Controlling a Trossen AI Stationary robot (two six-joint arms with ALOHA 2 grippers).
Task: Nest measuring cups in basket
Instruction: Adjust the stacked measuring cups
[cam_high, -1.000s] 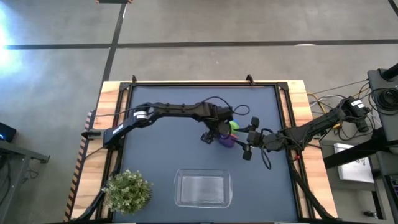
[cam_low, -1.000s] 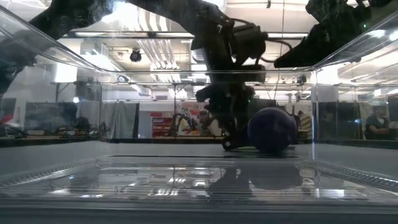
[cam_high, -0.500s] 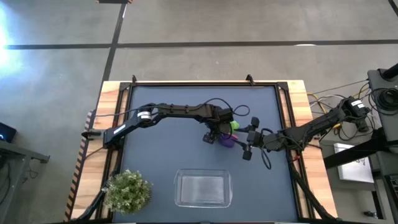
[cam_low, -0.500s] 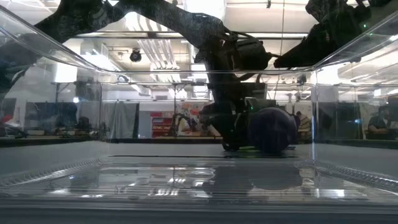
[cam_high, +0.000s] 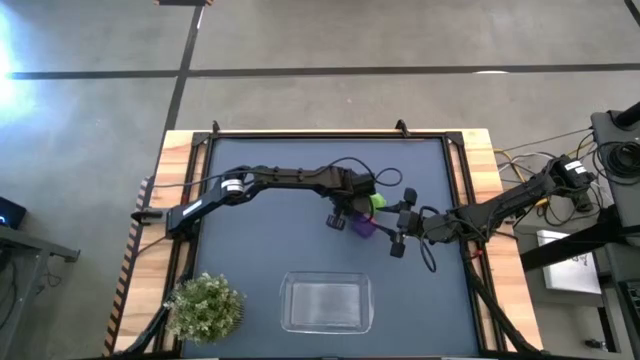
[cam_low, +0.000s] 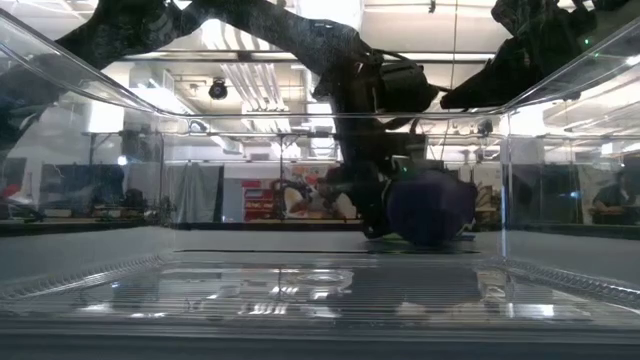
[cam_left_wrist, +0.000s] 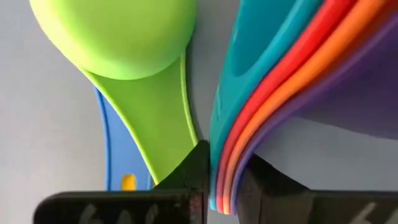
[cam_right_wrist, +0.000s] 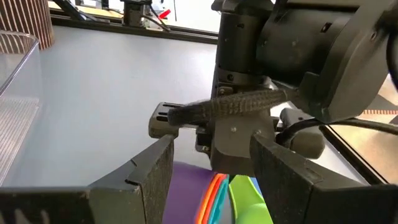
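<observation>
A nested stack of measuring cups, purple (cam_high: 363, 226) outermost with orange, red and teal inside (cam_left_wrist: 292, 68), lies on its side at mid-table. Beside it a green cup (cam_left_wrist: 118, 37) lies over a blue handle (cam_left_wrist: 102, 149). My left gripper (cam_left_wrist: 224, 174) comes from the left and is shut on the stack's handles. My right gripper (cam_right_wrist: 211, 171) stands open just to the right of the stack (cam_high: 394, 238), touching nothing. The clear basket (cam_high: 326, 303) sits at the near edge. My left gripper pinches the stacked handles (cam_left_wrist: 225, 183) of the teal, red, orange and purple cups between its two fingers. The handles stand on edge in the gap. The fingers (cam_left_wrist: 194, 171) come from above, pointing down. The purple bowl (cam_low: 430, 208) sits low, at the table surface.
A bushy green plant (cam_high: 205, 307) stands at the near left corner. The basket's clear walls (cam_low: 90, 90) fill the low view. Wooden rails (cam_high: 180, 150) frame the dark table, which has open surface to the left and far side.
My left gripper has come down a little and shut on the stacked handles. The purple cup has shifted slightly toward the left gripper.
</observation>
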